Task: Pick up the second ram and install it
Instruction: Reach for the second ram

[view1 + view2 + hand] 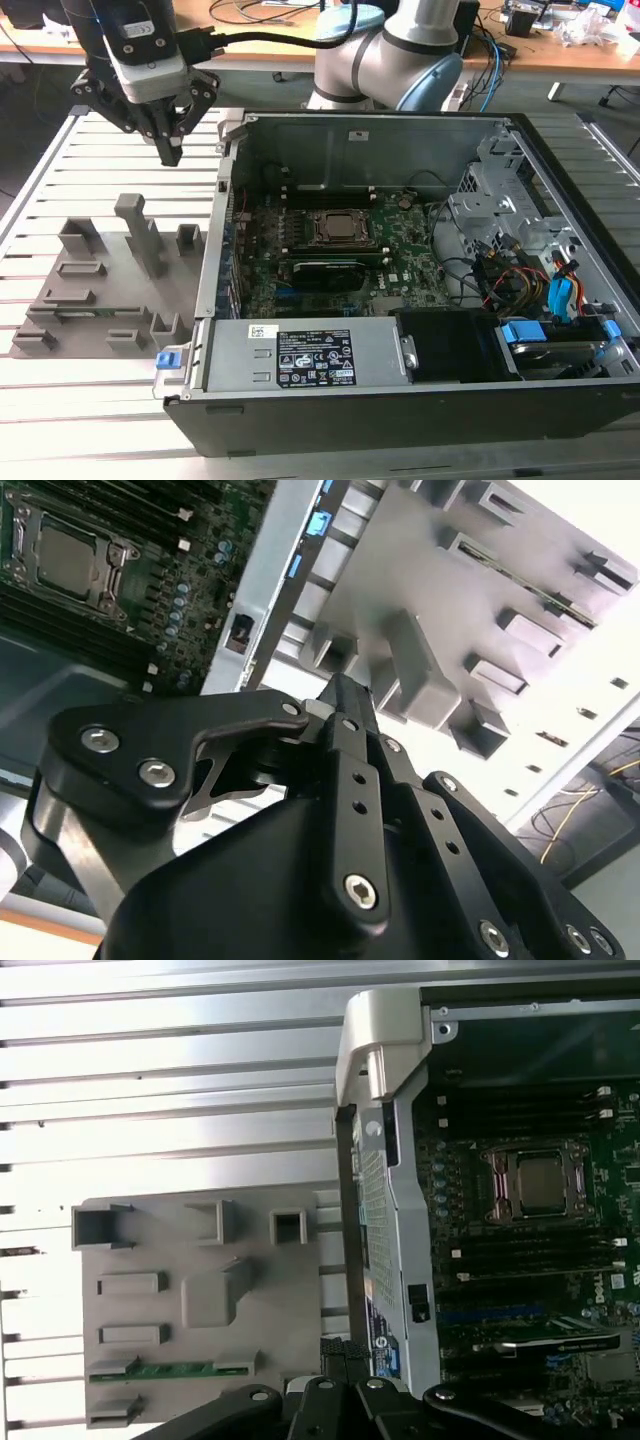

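Gripper [171,153] closed, empty, above tray [118,287]

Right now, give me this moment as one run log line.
gripper: shut, empty, hovering above grey holder tray | second ram: lying in tray, not gripped | computer case: open, beside tray

In the first wrist view 2 grey clips of the holder tray [160,1250] cover parts of the second ram [165,1368] near its ends; its chips and label are too small to tell. In the exterior view the arm [420,40] is cut off by the top edge above the gripper [170,148], and the computer case [400,410] runs past the exterior view's right edge
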{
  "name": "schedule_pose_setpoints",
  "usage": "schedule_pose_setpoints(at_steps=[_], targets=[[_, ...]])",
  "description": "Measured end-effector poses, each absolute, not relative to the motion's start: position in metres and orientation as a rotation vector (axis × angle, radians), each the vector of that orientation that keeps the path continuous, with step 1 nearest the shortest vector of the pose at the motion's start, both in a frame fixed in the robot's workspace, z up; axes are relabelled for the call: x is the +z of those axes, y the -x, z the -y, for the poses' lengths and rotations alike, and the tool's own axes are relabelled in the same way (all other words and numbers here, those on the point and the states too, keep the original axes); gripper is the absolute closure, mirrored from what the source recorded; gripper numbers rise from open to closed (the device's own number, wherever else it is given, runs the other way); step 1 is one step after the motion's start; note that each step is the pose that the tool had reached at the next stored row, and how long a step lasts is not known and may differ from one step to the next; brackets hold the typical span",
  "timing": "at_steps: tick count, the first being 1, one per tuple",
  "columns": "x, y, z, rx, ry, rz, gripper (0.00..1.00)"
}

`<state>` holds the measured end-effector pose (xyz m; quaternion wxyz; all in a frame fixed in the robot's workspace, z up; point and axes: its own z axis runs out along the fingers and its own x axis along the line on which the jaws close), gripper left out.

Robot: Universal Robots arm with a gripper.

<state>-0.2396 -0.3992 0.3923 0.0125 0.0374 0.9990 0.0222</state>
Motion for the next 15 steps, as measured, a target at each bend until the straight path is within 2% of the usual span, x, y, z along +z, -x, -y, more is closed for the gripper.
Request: schedule_pose_setpoints(at_steps=[15], targets=[[0.391,0.282,0.399,0.069,-0.117,-3.114,0.89]])
